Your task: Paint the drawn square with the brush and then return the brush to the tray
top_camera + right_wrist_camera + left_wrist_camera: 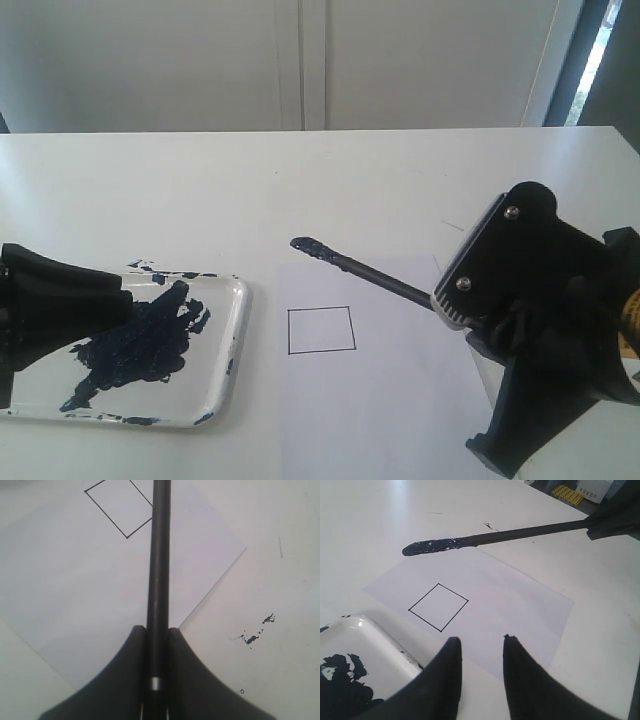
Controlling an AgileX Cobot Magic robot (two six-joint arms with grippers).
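Note:
My right gripper (157,630) is shut on the brush (365,269), a long thin black stick held above the table with its paint-coated tip (427,546) out past the paper's far edge. A silver band (157,683) on the stick sits between the jaws. The drawn square (321,330) is an unfilled black outline on the white paper (400,400), also seen as the square (438,607) in the left wrist view. The white tray (225,350), smeared with dark blue-black paint, lies left of the paper. My left gripper (481,640) hovers open and holds nothing by the tray's near corner.
The white table (150,190) carries a few dark paint specks (255,637) to the right of the paper. A pale wall rises behind the table, with a window strip at the far right. Yellow equipment (567,494) stands beyond the table edge.

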